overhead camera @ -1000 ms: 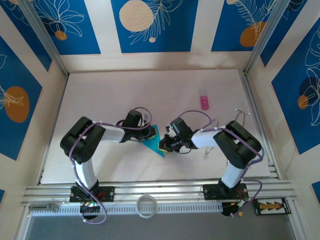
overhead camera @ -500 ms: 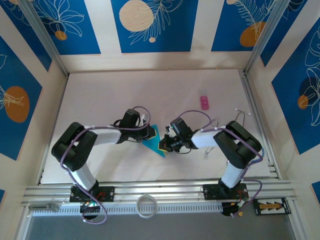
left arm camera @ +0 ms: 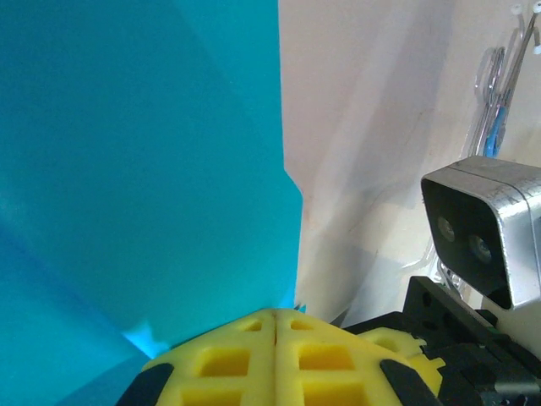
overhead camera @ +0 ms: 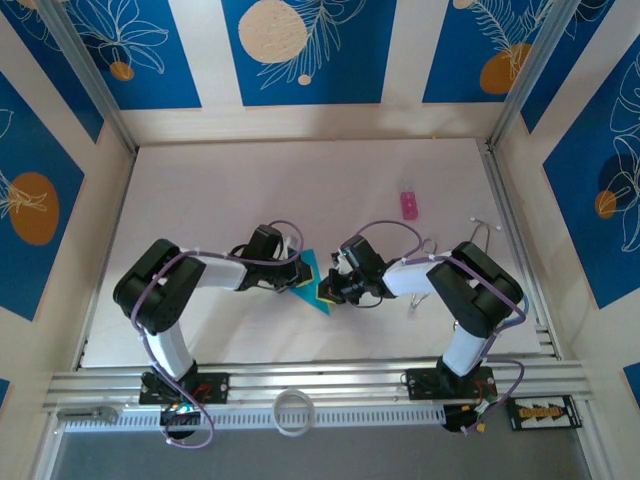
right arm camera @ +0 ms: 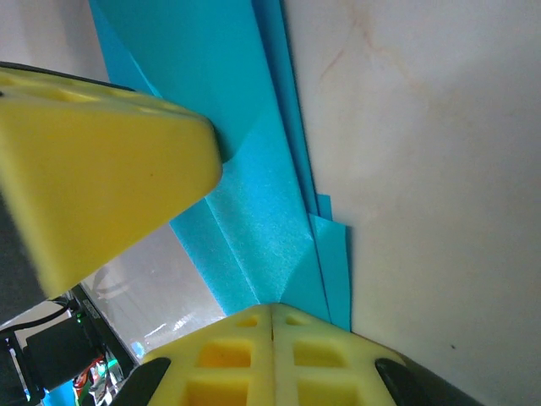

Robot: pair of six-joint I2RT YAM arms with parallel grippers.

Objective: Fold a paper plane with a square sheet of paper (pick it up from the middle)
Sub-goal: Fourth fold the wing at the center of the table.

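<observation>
My left pincer (overhead camera: 298, 277) and right pincer (overhead camera: 327, 290) clenched on one square sheet of paper (overhead camera: 313, 263), towards the bench's (overhead camera: 250, 180) near edge, open room beyond

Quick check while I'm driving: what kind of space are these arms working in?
Probably a purpose-built robot test booth: a pale table boxed in by walls with blue leaf-patterned panels, aluminium rails along its near edge, and the left arm and right arm bolted there.

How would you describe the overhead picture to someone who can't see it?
The left hand and right hand meet at the middle of a pale table, both pinched shut on a folded cyan-blue paper between them. A small pink object lies apart, farther back on the right.
</observation>
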